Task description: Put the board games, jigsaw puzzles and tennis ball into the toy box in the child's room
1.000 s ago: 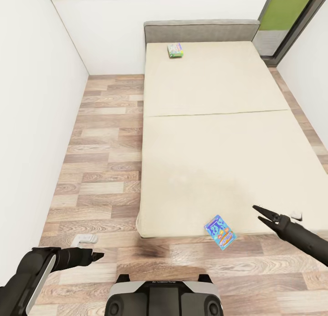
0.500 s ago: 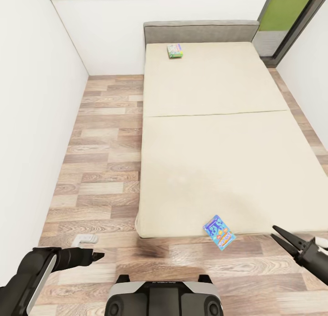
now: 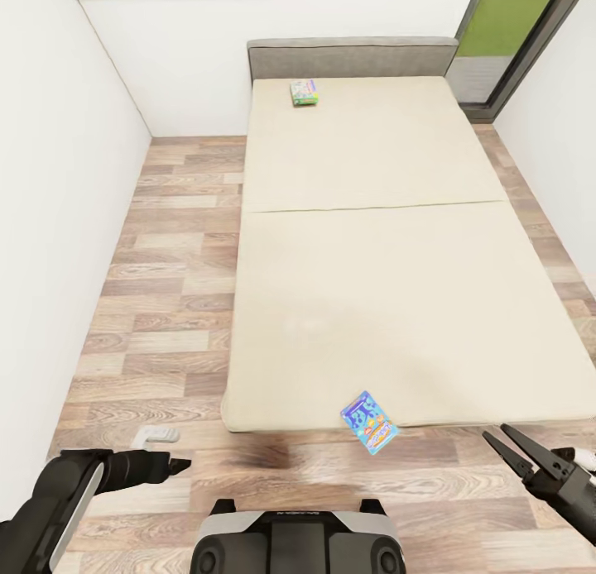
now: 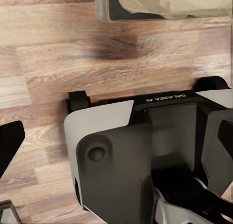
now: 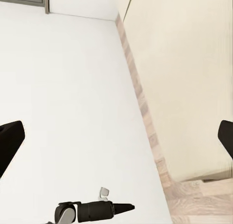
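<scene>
Two board games lie on the beige bed (image 3: 372, 251). The blue board game (image 3: 368, 422) sits tilted at the bed's near edge, slightly over it. A green board game (image 3: 304, 92) rests far off by the grey headboard. My right gripper (image 3: 494, 431) hangs open over the floor, right of the blue game and apart from it. Low at the left, my left gripper (image 3: 175, 465) points right above the floor; in the left wrist view its fingers (image 4: 9, 144) stand wide apart, holding nothing. The table, toy box, puzzles and ball are out of view.
A white wall (image 3: 50, 227) runs close along the left, with a strip of wood floor (image 3: 182, 268) between it and the bed. A small white part of my left arm shows at its wrist. A dark-framed doorway (image 3: 505, 28) opens at the back right. My base (image 3: 298, 541) sits below.
My right gripper pulled back from over the bed's near edge to low over the floor at the right. The whole view shifted, so bed and games slid leftward. The left arm kept still.
</scene>
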